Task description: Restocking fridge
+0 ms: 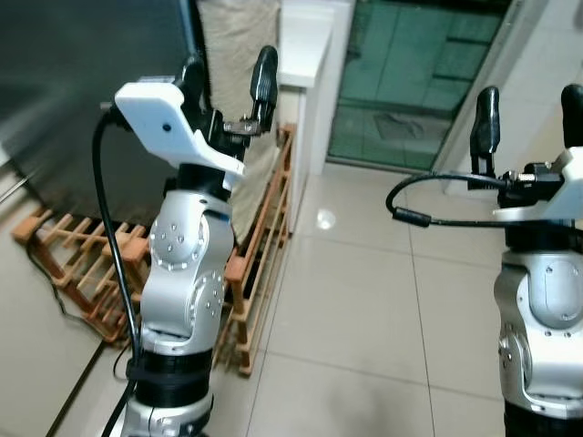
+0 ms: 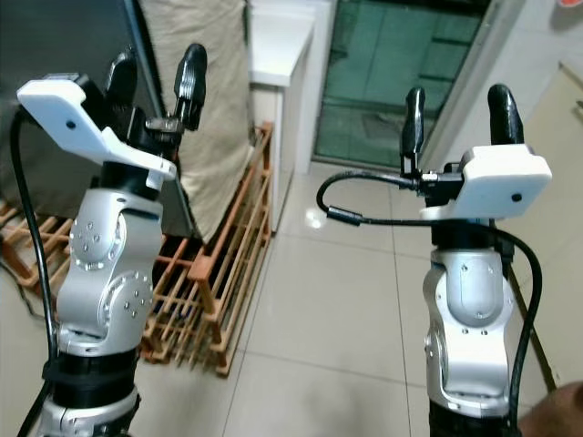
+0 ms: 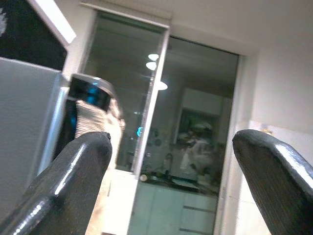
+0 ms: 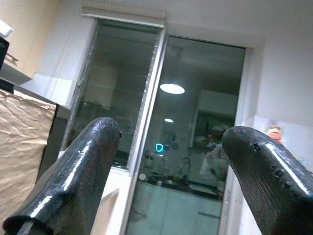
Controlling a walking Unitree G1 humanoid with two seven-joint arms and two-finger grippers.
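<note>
Glossy pale floor tiles (image 1: 364, 300) mirror a lamp beside a slatted rack of reddish bare wood (image 1: 260, 264), a coarse beige cloth (image 1: 239, 55) hangs matt, and shiny black gripper fingers (image 4: 73, 181) top brushed silver metal arms (image 2: 469, 309).

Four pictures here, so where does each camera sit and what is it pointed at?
Left eye view: on the head, looking forward and down at the tiled floor and wooden rack; both raised arms show, left claw open.
Right eye view: the head's other eye, same scene; right claw open.
Left wrist view: on the left wrist, looking along its fingers at a glass door.
Right wrist view: on the right wrist, past its fingers.
Both wrist views share that glass door.
</note>
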